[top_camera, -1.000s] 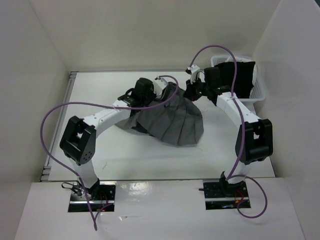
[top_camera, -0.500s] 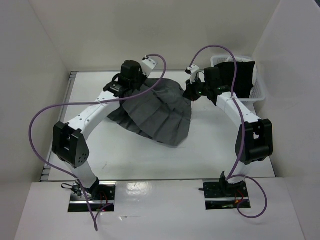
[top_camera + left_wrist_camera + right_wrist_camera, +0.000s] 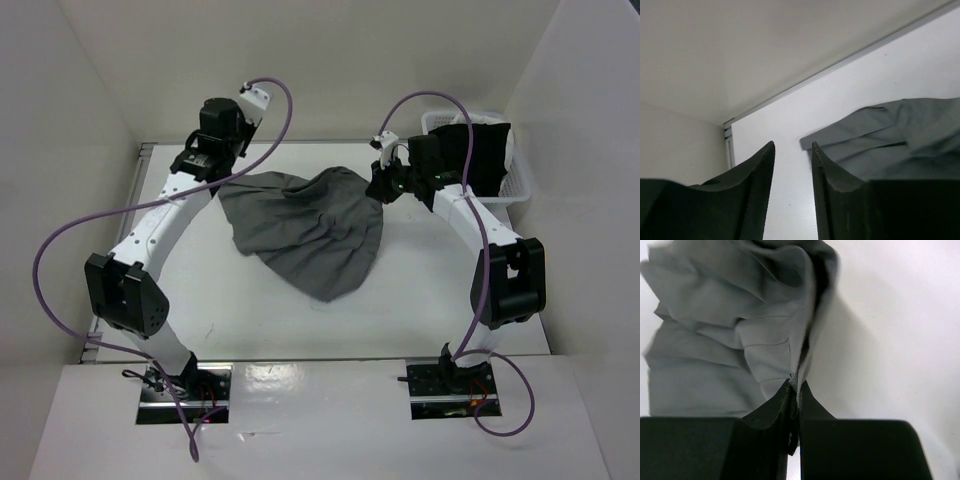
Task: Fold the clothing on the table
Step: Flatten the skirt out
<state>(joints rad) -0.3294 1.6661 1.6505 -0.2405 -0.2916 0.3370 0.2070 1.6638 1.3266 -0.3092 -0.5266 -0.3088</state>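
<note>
Mid-grey pleated fabric skirt [image 3: 310, 225] lies rumpled near the smooth white table's [image 3: 260, 310] far edge, right gripper [image 3: 796, 386] pinching its right end, left gripper [image 3: 793, 147] spread, empty. Flattening looks unfinished; next, the left must grasp a corner.

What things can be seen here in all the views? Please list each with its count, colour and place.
skirt: one, grey, lying rumpled on the far middle of the table
table: one, white, under everything
basket: one, white, far right corner
garment: one, black, in the basket and draped over its rim
cables: two, purple, one looping along each arm
left gripper: one, black, far left near the skirt's corner, open and empty
right gripper: one, black, at the skirt's far right edge, shut on the fabric
</note>
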